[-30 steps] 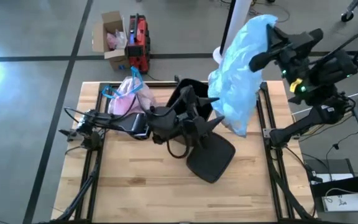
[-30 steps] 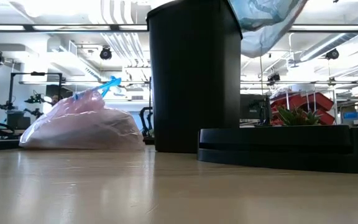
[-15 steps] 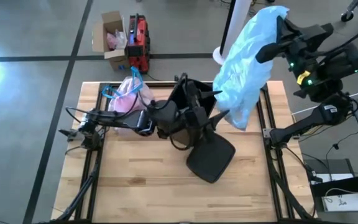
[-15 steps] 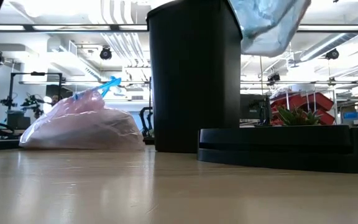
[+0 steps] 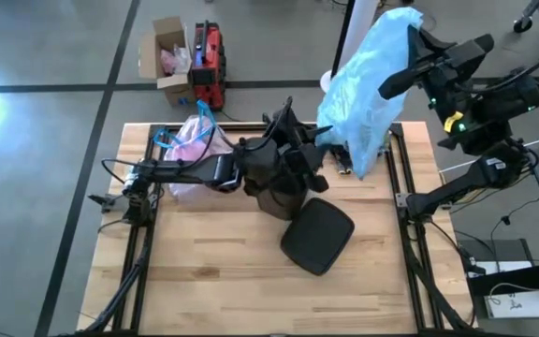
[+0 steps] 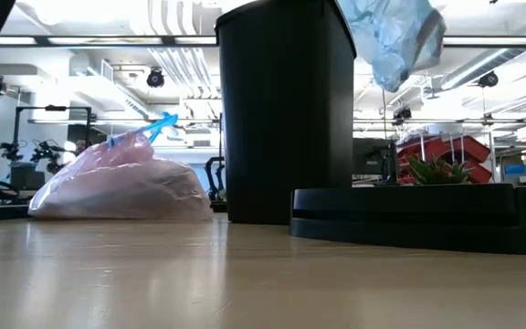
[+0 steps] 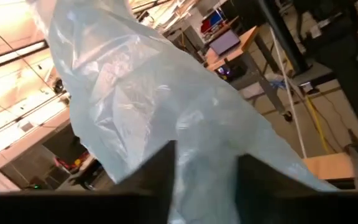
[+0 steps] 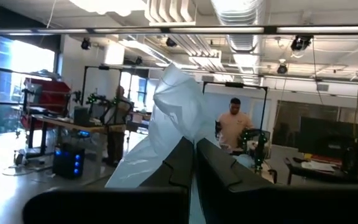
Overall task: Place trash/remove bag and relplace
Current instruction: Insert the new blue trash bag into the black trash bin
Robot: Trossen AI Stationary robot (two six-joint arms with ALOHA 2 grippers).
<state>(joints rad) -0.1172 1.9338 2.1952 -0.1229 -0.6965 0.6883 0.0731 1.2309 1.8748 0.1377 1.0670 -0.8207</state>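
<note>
Light blue bag hanging crumpled above table, pink tied bag lying far-left.

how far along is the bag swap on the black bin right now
Done: the full pale pink plastic liner with blue ties lies on the table beside the black bin. In hand: the right gripper holds the crinkly light blue bag aloft; the left gripper is at its lower end. Left: lining the bin, refitting the flat black lid.
</note>
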